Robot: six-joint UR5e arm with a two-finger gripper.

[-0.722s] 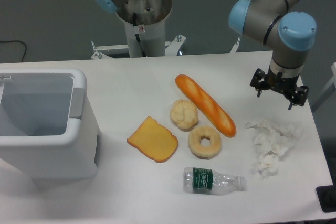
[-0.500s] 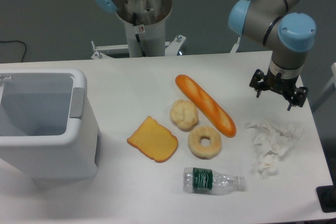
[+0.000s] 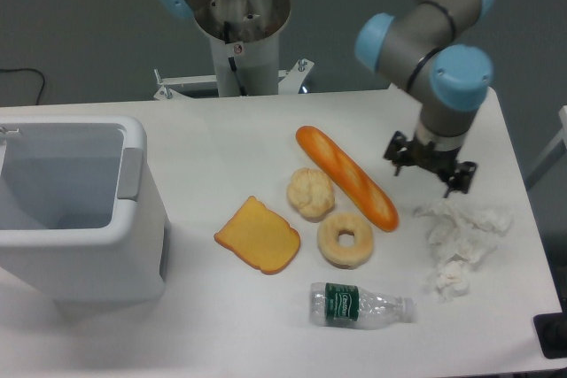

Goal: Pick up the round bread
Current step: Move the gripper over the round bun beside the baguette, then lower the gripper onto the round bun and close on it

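Observation:
The round bread (image 3: 310,192) is a pale cream, lumpy bun lying on the white table near the middle. It touches the long orange baguette (image 3: 347,177) on its right and sits just above the ring-shaped doughnut (image 3: 345,238). My gripper (image 3: 430,167) hangs open and empty above the table, to the right of the baguette and well right of the bun. Its fingers point down.
A yellow toast slice (image 3: 258,235) lies left of the doughnut. A clear plastic bottle (image 3: 359,304) lies at the front. Crumpled white tissue (image 3: 459,241) lies at the right, just below the gripper. A large white bin (image 3: 75,210) stands at the left.
My gripper and arm have moved left, toward the baguette and the bun. The things on the table have not moved.

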